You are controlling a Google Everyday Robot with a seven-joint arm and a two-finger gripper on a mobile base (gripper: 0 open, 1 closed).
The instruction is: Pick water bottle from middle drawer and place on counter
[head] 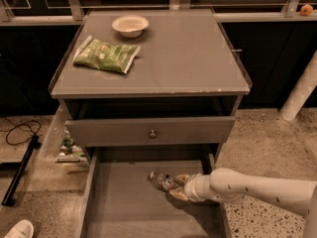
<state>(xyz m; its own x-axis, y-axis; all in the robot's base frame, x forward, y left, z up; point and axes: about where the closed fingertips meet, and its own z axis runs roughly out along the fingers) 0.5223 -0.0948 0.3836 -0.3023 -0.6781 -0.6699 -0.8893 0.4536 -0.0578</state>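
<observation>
The water bottle point(161, 180) lies on its side on the floor of the open middle drawer point(124, 207), towards the right. My gripper point(178, 186) comes in from the right on a white arm and sits low in the drawer, at the bottle's right end and touching it. The counter point(183, 58) is the flat grey top of the cabinet, above and behind the drawer.
A green snack bag point(105, 54) and a small white bowl point(130, 25) sit on the counter's left and back. The upper drawer front with a round knob point(153, 133) hangs just above the open drawer. A white pole point(299, 95) stands at the right, and cables point(20, 133) lie on the floor at the left.
</observation>
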